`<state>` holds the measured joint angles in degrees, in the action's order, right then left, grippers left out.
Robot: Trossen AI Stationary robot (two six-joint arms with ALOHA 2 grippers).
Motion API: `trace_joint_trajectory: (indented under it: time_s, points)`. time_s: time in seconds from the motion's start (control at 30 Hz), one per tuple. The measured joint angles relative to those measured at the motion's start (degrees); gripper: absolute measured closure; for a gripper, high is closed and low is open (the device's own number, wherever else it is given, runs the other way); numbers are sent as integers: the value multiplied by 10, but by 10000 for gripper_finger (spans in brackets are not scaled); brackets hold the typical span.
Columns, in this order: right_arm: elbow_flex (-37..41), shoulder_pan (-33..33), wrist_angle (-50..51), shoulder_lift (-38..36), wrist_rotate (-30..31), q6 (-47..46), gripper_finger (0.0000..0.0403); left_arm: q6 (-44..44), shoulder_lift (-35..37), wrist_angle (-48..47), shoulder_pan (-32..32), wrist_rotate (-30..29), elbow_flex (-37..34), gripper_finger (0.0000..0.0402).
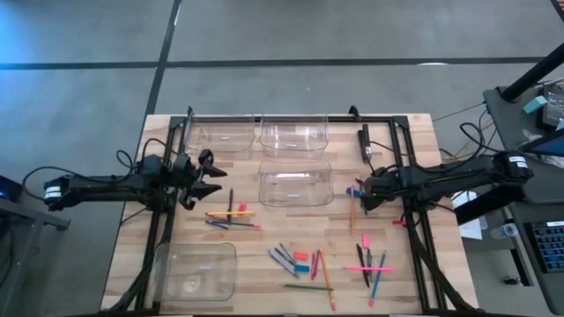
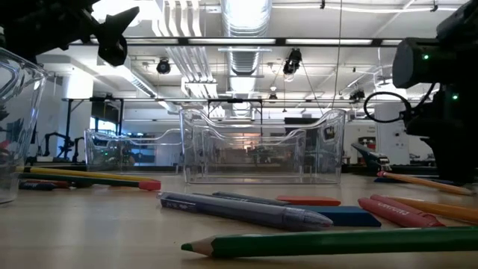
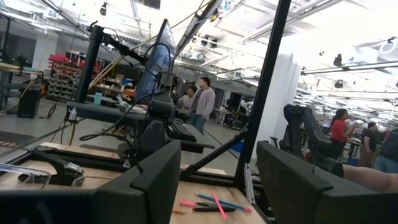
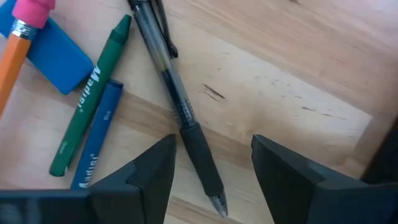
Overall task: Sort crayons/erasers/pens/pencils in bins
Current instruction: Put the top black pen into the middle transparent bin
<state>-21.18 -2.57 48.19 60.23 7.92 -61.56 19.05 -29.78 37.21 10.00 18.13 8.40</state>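
Observation:
My right gripper [image 4: 212, 143] points down, open, just above the table right of the middle bin [image 1: 295, 187]. Its fingers stand on either side of the dark grip end of a black pen [image 4: 186, 124] with a clear barrel that lies flat; I see no touch. Beside the pen lie a green crayon [image 4: 90, 93], a blue crayon [image 4: 96, 146], a light blue eraser [image 4: 53, 53] and an orange pencil [image 4: 15, 50]. My left gripper [image 1: 204, 173] waits open and raised at the table's left, holding nothing.
Two clear bins [image 1: 220, 136] [image 1: 293, 134] stand along the far edge, and another [image 1: 196, 269] sits at the near left. Loose pens, pencils and crayons lie in heaps [image 1: 231, 216] [image 1: 300, 260] [image 1: 366, 264]. A black frame rail [image 1: 410, 176] runs beside my right arm.

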Motion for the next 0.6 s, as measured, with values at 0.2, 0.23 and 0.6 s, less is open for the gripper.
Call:
trace_joint_trajectory:
  time_s: [0.2, 0.23, 0.6]
  points:
    - [16, 0, -23, -1, -8, -10, 239, 1, 0, 4, 0, 0, 0, 206]
    - [16, 0, -23, -1, -9, -13, 249, 1, 0, 7, 0, 0, 0, 206]
    - [15, 0, -24, -7, -20, -24, 354, 1, -1, 15, 0, 0, 0, 206]
